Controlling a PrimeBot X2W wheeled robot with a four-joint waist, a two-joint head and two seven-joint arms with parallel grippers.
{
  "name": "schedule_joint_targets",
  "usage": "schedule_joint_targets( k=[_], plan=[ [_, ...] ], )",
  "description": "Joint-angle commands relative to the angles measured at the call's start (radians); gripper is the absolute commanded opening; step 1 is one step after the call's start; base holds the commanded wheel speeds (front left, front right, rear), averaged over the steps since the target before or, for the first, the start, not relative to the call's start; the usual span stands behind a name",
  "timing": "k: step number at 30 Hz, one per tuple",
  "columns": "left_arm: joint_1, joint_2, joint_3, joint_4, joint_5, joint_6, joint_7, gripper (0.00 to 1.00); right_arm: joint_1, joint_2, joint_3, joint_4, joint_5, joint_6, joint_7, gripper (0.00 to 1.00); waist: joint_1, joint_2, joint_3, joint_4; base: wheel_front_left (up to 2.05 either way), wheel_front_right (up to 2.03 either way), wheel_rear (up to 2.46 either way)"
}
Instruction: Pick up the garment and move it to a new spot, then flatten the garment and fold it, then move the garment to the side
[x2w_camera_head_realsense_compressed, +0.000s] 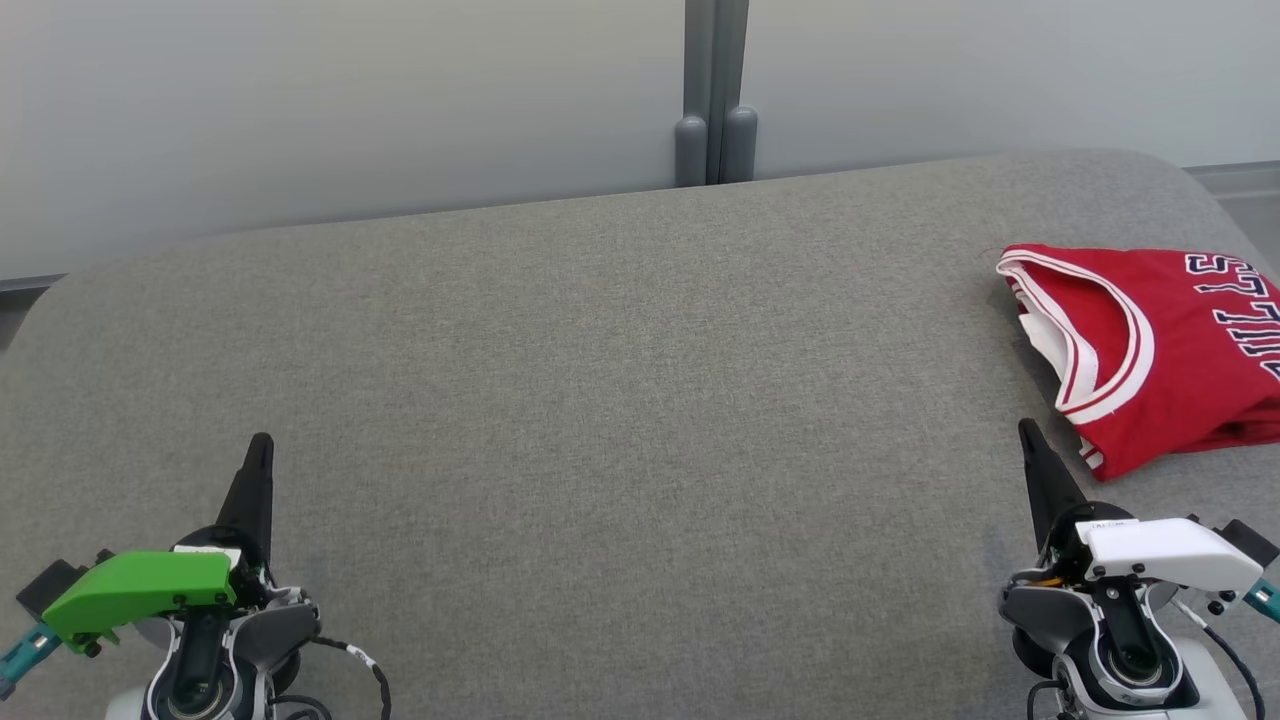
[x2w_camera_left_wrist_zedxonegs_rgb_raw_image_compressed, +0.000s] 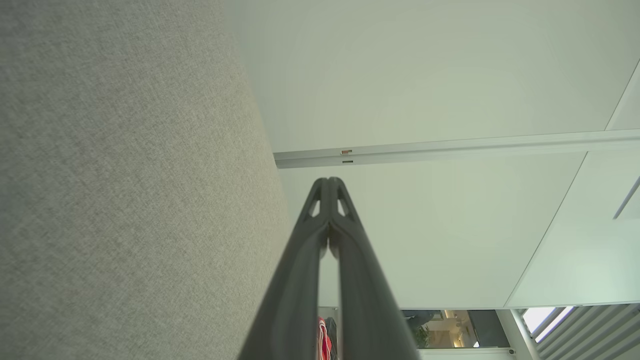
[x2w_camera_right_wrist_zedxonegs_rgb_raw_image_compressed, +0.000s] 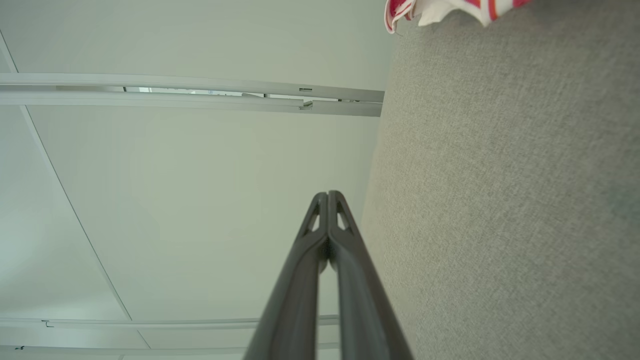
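Observation:
The garment (x2w_camera_head_realsense_compressed: 1160, 350) is a red jersey with white trim and dark lettering, lying folded at the right edge of the grey fabric table (x2w_camera_head_realsense_compressed: 620, 400). A red and white edge of the garment (x2w_camera_right_wrist_zedxonegs_rgb_raw_image_compressed: 445, 10) peeks in at the top of the right wrist view. My right gripper (x2w_camera_head_realsense_compressed: 1027, 430) stands shut at the lower right, its tip a short way left of the jersey's near corner, apart from it. At the lower left, far from the jersey, my left gripper (x2w_camera_head_realsense_compressed: 261, 442) is shut and holds nothing. Both pairs of fingertips (x2w_camera_left_wrist_zedxonegs_rgb_raw_image_compressed: 328, 182) (x2w_camera_right_wrist_zedxonegs_rgb_raw_image_compressed: 327, 195) press together.
A pale wall runs behind the table, with a grey post (x2w_camera_head_realsense_compressed: 715, 90) at its middle. The table's rounded far right corner and right edge lie close to the jersey.

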Motion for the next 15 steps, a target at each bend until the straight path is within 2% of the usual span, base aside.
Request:
schedule_joint_targets(
  k=[1,15],
  plan=[
    [-0.02,0.001,0.007,0.0,-0.019,-0.009,0.006,0.0,-0.009,-0.006,-0.004,0.001,0.016,0.001,0.007,0.0,0.0,0.0,0.0,0.0,0.0,0.0,0.0],
    [-0.028,-0.004,0.024,0.006,-0.069,-0.019,0.026,0.0,-0.014,-0.006,-0.01,0.007,0.082,0.001,0.018,0.0,0.0,0.0,0.002,-0.002,0.0,0.0,0.0]
  ],
)
